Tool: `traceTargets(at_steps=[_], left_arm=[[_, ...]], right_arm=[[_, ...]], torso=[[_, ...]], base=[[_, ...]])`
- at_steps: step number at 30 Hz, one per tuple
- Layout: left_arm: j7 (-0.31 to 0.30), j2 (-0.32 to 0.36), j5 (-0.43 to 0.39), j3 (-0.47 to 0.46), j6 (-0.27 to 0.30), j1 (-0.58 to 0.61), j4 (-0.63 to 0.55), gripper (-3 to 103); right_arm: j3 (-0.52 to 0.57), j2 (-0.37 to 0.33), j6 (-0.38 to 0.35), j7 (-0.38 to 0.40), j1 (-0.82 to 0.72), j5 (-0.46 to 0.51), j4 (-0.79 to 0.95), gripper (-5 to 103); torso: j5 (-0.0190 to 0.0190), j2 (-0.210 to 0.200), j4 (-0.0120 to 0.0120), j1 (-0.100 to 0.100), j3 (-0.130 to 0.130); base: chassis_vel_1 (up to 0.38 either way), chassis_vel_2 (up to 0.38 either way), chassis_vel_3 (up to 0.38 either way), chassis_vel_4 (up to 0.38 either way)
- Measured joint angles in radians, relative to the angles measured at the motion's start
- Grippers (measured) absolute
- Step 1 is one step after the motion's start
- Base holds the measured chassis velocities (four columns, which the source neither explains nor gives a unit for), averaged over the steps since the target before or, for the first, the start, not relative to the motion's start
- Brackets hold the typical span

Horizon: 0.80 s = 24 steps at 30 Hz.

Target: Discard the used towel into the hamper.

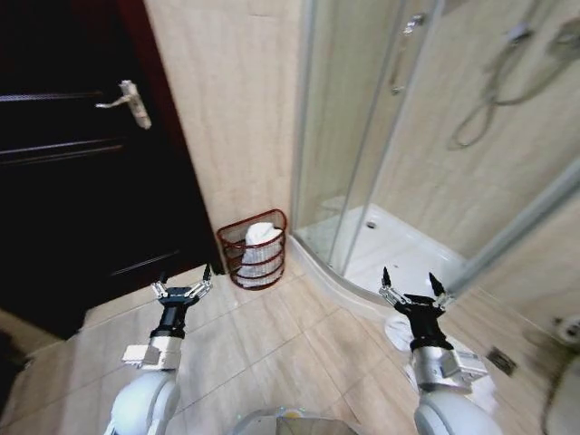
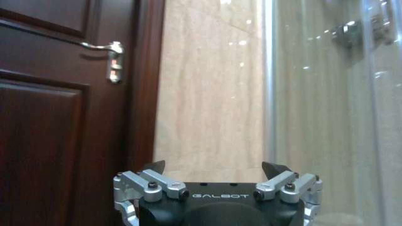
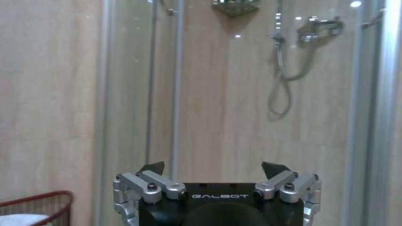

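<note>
- The hamper point(image 1: 255, 249) stands mid-frame in the head view, against the tiled wall between the dark door point(image 1: 63, 154) and the shower point(image 1: 426, 136) glass; white cloth already lies inside it.
- A white towel point(image 1: 396, 328) lies on the floor at lower right, just behind the right gripper point(image 1: 413, 286), next to the shower tray's curved edge.
- Both claws are apart and hold nothing: the left gripper point(image 1: 182, 285) hangs at lower left, the right one at lower right, each pointing forward.
- Judgement: the step in hand is picking up the floor towel, and the right arm is nearer.
- To do it well, tip the right claw down over a bunched fold, not a flat edge, so the fingers bite cloth rather than scrape tile.
- Lift high enough that trailing cloth clears the hamper's rim before release.
- In the right wrist view the hamper's rim point(image 3: 37, 200) sits at lower left.
</note>
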Motion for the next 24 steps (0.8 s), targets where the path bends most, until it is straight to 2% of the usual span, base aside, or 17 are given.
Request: traceTargets(at_steps=[6, 13, 24], left_arm=[[0.003, 0.001, -0.003, -0.001, -0.002, 0.002, -0.008, 100], [0.006, 0.000, -0.003, -0.004, -0.014, 0.013, -0.010, 100], [0.007, 0.006, -0.007, -0.016, -0.029, 0.020, -0.012, 100]], right_arm=[[0.002, 0.006, 0.000, -0.002, -0.006, 0.000, 0.006, 100], [0.001, 0.007, 0.000, -0.008, -0.007, 0.001, 0.012, 100], [0.002, 0.011, 0.004, -0.009, -0.008, 0.001, 0.013, 100]], torso=[[-0.0001, 0.000, 0.0004, 0.000, 0.000], [-0.0003, 0.000, 0.0004, 0.000, 0.000], [-0.0001, 0.000, 0.0003, 0.000, 0.000]], base=[[-0.043, -0.046, -0.035, -0.030], [-0.032, -0.087, 0.042, 0.096], [-0.166, -0.183, 0.169, 0.184]])
